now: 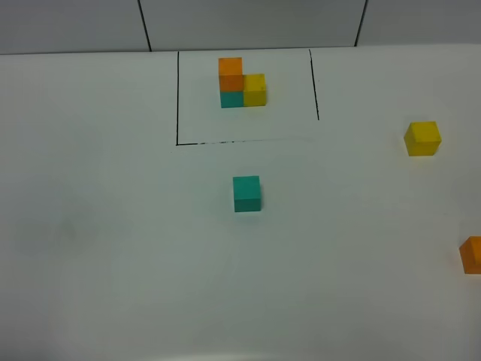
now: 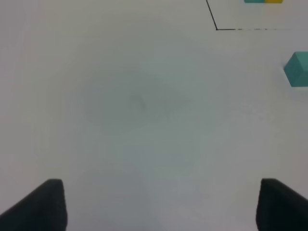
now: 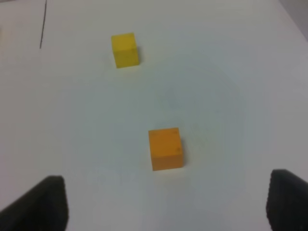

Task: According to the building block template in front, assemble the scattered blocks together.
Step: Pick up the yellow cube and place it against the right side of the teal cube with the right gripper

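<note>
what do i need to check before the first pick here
1. Template intact inside the outline, orange on teal, yellow alongside: ok.
2. Teal cube standing alone, nothing touching it: ok.
3. Yellow cube and orange cube apart from each other: ok.
4. Left end effector open and empty: ok.
5. Right end effector open and empty, orange cube ahead of it: ok.
6. Orange cube whole in the high view: not ok, it is cut by the frame's edge.
</note>
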Tool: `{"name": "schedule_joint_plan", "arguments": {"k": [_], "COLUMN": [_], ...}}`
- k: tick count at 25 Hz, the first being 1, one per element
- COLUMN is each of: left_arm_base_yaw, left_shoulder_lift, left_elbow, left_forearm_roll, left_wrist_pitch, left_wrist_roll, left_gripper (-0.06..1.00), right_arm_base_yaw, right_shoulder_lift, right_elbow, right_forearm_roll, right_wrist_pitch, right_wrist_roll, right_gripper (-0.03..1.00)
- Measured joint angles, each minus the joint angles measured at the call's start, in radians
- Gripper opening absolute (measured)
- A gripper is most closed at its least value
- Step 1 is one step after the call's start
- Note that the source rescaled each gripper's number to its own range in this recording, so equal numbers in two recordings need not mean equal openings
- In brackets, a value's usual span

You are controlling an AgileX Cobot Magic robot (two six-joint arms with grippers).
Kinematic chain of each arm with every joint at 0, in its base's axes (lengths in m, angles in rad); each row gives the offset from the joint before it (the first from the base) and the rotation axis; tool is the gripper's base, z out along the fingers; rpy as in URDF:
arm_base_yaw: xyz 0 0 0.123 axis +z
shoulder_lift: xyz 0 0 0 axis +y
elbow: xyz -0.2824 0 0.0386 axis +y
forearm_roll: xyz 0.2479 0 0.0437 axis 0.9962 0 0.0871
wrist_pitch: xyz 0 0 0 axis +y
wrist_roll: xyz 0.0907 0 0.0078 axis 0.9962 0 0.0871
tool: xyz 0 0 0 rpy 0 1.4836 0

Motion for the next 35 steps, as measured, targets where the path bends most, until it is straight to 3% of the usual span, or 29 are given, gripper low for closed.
{"name": "schedule_joint_plan", "arguments": {"k": [23, 35], "left_arm_base_yaw": [0.0, 0.0], "left_shoulder_lift": [0.0, 0.0], "left_elbow": [0.0, 0.0], "left_forearm_roll": [0.0, 0.0], "left_wrist_pitch": [0.0, 0.0], "left_wrist_roll": [0.0, 0.0], "left_gripper": [0.83, 0.83], "right_arm_base_yaw": [0.0, 0.0], "right_shoulder_lift": [0.0, 0.024], "right_elbow": [0.0, -0.001], "right_forearm_roll": [0.025, -0.026], "right_wrist_pitch": [-0.001, -0.002], "right_wrist_roll": [0.008, 0.023], "right_gripper": [0.69, 0.69]}}
